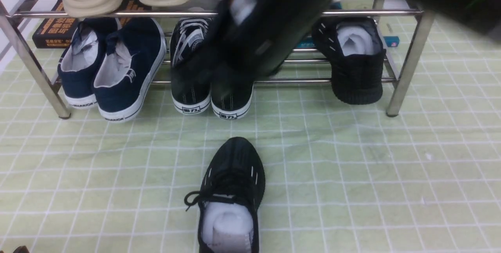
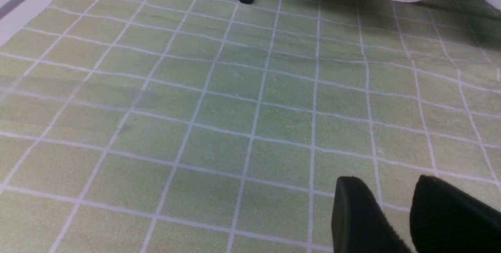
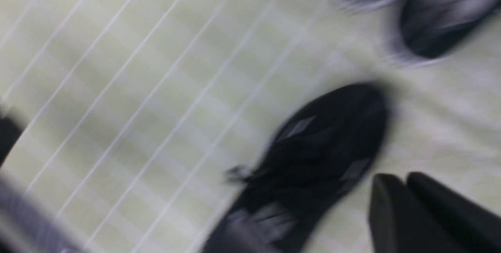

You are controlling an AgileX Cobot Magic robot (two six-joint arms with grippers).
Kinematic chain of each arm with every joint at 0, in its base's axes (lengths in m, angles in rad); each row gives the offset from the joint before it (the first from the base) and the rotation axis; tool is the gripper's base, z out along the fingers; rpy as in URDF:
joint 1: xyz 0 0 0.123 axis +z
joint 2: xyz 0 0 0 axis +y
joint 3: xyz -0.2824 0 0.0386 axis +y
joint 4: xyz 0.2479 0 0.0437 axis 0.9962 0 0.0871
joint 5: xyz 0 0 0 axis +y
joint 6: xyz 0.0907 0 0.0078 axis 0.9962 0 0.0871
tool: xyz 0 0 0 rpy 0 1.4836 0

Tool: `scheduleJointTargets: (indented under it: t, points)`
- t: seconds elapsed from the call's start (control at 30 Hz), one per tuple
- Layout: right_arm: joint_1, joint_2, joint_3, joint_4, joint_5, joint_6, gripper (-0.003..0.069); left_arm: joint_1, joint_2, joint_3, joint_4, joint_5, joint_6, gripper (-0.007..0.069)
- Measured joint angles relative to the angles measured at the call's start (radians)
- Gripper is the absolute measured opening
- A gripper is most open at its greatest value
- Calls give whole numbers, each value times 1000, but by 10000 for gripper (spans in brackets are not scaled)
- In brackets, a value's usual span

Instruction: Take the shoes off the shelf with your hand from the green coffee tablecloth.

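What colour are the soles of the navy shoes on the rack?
White, with a thin dark stripe, on the navy shoes; clearest in the front view.

Bulky black arm (image 1: 274,30) (white label patch (image 1: 242,0)); matte black jaws.

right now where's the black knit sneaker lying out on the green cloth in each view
front view: the black knit sneaker lies low in the middle, toe toward the shelf.
left wrist view: not in it.
right wrist view: blurred, next to the right gripper.
shared landmark: the green gridded cloth, in all three.
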Motion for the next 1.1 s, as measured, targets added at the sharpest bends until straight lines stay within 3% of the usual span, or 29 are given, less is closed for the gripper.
scheduleJointTargets:
  t: [0.2, 0.4, 0.63, 0.77, 1.0, 1.1]
  points:
    - [-167, -93, 97, -6, 1, -4, -15, 0, 0, 0, 0, 0, 0, 239]
    - [-231, -99, 354, -1, 1, 8, -15, 0, 0, 0, 0, 0, 0, 239]
    - [-338, -39, 348, -6, -85, 15, 0, 0, 0, 0, 0, 0, 0, 239]
    - [-362, 45, 246, -78, -89, 0, 92, 0, 0, 0, 0, 0, 0, 239]
    - [-361, 201, 86, -202, -159, -8, 400, 0, 0, 0, 0, 0, 0, 239]
    - [-361, 250, 52, -247, -178, -8, 486, 0, 0, 0, 0, 0, 0, 239]
